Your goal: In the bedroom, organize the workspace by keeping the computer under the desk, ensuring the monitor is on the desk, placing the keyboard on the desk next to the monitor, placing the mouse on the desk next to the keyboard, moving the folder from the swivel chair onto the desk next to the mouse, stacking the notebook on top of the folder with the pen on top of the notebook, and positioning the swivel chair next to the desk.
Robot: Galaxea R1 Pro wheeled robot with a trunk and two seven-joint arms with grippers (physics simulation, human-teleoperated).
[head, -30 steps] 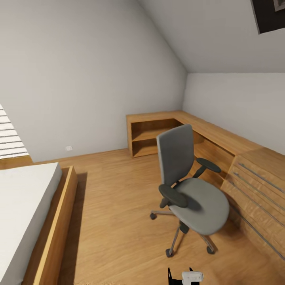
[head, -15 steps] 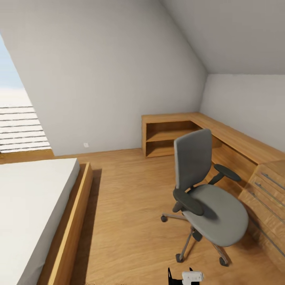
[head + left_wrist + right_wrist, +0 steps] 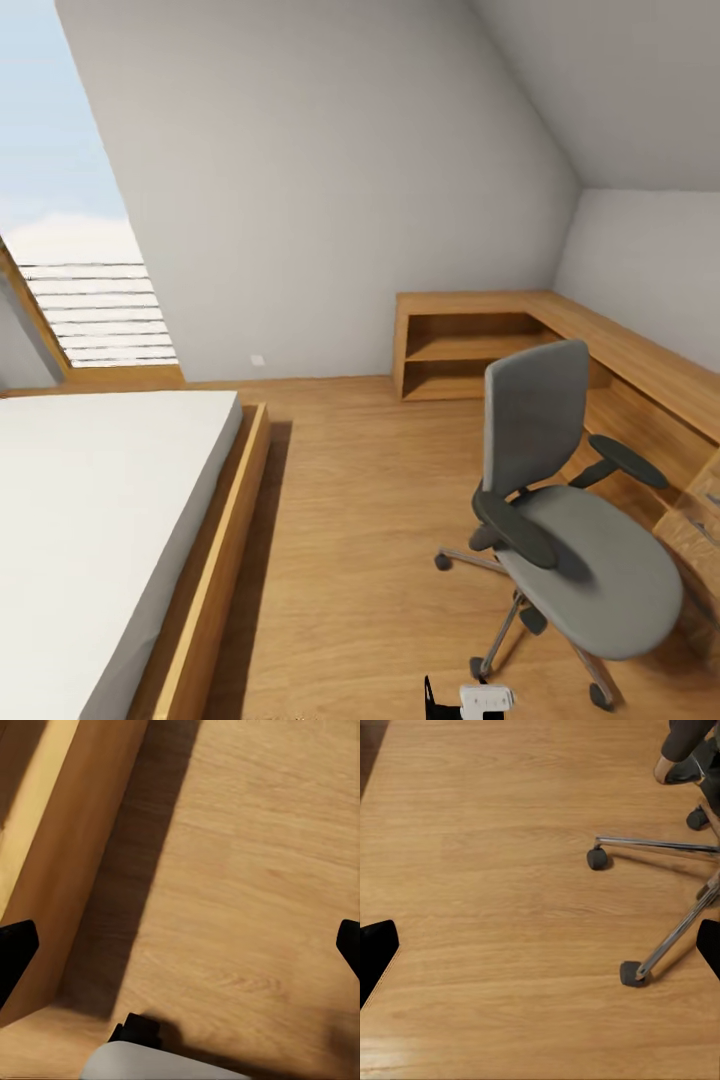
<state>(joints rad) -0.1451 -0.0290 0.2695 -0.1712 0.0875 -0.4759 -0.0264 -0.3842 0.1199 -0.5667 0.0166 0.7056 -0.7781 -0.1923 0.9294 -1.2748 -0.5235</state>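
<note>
**Chair to the right, bed to the left**

The swivel chair [image 3: 560,520] was placed on the floor [image 3: 360,520] at the right of the head view, with its back turned towards the corner shelf unit [image 3: 470,350] behind it. A long wooden run [image 3: 640,370] was set along the right wall, just beside the chair. The bed [image 3: 100,520] was positioned at the left, below the window [image 3: 80,260]. Open floor was left between bed and chair.

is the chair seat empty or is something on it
Empty. In the head view the chair stands upright on the floor and its grey seat shows bare, with no folder on it.
</note>
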